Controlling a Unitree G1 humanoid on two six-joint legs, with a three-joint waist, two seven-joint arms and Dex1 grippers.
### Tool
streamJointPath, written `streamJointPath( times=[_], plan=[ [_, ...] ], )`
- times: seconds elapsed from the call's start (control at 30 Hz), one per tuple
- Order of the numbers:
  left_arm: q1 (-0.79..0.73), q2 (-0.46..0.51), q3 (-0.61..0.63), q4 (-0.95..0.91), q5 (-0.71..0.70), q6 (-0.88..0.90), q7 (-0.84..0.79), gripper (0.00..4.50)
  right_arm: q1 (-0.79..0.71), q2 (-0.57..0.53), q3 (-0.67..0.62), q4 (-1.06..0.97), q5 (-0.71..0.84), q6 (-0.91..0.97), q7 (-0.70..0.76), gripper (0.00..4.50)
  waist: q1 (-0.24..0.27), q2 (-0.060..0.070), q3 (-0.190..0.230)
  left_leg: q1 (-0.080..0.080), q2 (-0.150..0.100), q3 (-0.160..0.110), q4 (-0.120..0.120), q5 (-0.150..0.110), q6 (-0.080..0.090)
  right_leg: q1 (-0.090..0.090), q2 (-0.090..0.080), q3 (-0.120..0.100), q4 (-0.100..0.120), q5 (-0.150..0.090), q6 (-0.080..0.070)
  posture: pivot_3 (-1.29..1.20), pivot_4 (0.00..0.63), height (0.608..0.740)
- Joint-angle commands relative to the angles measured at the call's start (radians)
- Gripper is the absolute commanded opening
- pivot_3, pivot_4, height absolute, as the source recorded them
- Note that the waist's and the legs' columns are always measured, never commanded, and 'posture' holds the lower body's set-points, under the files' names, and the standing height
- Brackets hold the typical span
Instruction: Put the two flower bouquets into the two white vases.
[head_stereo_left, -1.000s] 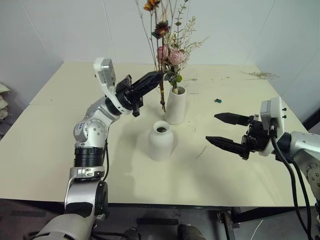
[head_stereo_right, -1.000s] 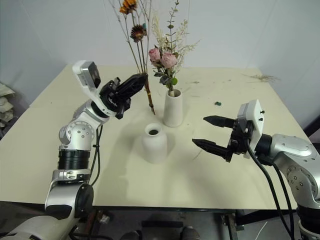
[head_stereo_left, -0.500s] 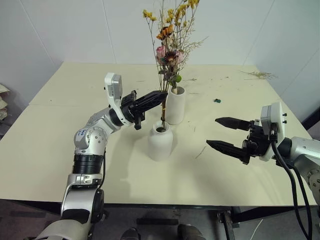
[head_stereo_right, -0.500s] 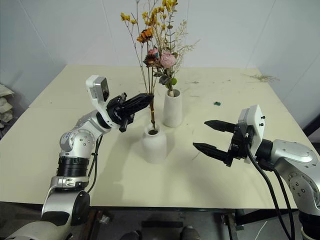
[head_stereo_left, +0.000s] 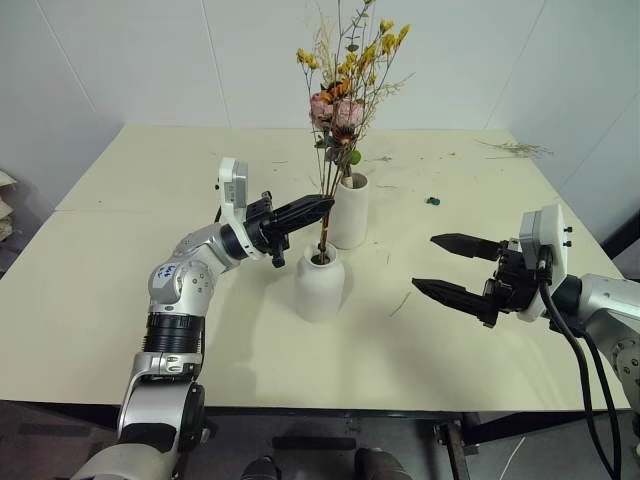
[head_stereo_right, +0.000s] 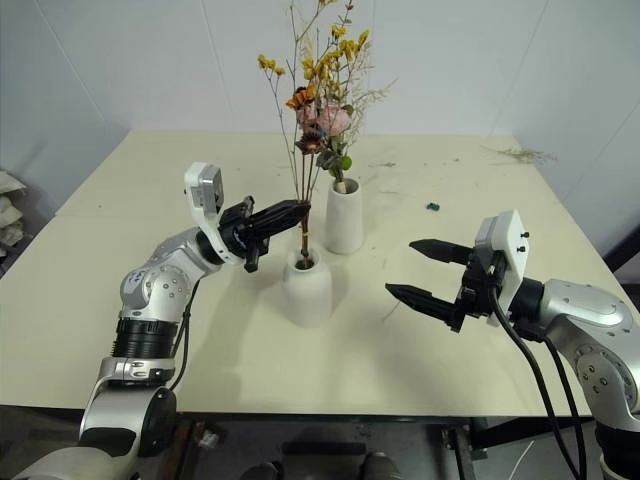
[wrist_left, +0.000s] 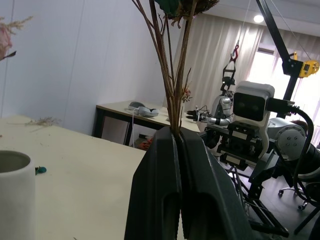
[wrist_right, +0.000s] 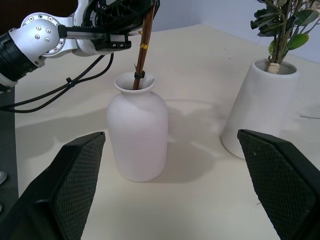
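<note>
While its stems sat in the round-bodied white ceramic vase (wrist_right: 137, 134), left gripper (head_stereo_left: 322, 206) clamped the thin yellow-orange flower bunch (head_stereo_left: 345, 90) upright; right gripper (head_stereo_left: 446, 263) gaped empty.

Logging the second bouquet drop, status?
Left tool shut on yellow flowers, stems already in the short vase. Right tool open, empty. Roses in the tall vase. Nothing blocking.

White vases (head_stereo_left: 321, 283); pink roses (head_stereo_left: 336, 110); yellow-orange flowers (head_stereo_left: 375, 45), perhaps.
</note>
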Motion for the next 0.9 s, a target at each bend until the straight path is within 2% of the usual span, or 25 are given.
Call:
streamJointPath(
  times=[0.03, 0.27, 0.4, 0.8, 0.9],
  plan=[
    [0.009, 0.013, -0.014, -0.003, 0.026, 0.005, 0.016, 0.06, 0.006, 0.004, -0.023, -0.041, 0.009, -0.017, -0.006, 4.50, 0.000, 0.000, 0.000, 0.000, 0.000, 0.000, 0.000, 0.000, 0.000, 0.000, 0.000, 0.000, 0.000, 0.000, 0.000, 0.00, 0.150, 0.740],
    [0.033, 0.038, -0.047, 0.007, 0.076, -0.017, -0.012, 0.06, 0.012, 0.008, -0.024, -0.049, 0.010, -0.017, -0.010, 4.50, 0.000, 0.000, 0.000, 0.000, 0.000, 0.000, 0.000, 0.000, 0.000, 0.000, 0.000, 0.000, 0.000, 0.000, 0.000, 0.00, 0.150, 0.740],
    [0.027, 0.044, -0.047, 0.014, 0.059, 0.020, -0.032, 0.88, 0.009, 0.006, -0.024, -0.045, 0.010, -0.016, -0.010, 4.50, 0.000, 0.000, 0.000, 0.000, 0.000, 0.000, 0.000, 0.000, 0.000, 0.000, 0.000, 0.000, 0.000, 0.000, 0.000, 0.00, 0.150, 0.740],
    [0.009, 0.099, -0.002, 0.001, 0.031, -0.003, -0.116, 4.47, 0.008, -0.007, -0.031, -0.032, 0.006, -0.014, 0.000, 4.50, -0.001, 0.000, 0.000, 0.000, 0.000, 0.000, 0.000, 0.000, 0.000, 0.000, 0.000, 0.000, -0.001, 0.000, 0.000, 0.00, 0.150, 0.740],
    [0.002, 0.142, 0.007, 0.013, 0.039, -0.009, -0.151, 4.47, 0.015, -0.017, -0.040, -0.030, 0.004, -0.011, 0.007, 4.50, -0.001, 0.000, 0.000, 0.000, 0.000, 0.000, -0.001, 0.000, 0.000, 0.000, 0.000, 0.000, -0.001, 0.000, -0.001, 0.00, 0.150, 0.740]
  ],
)
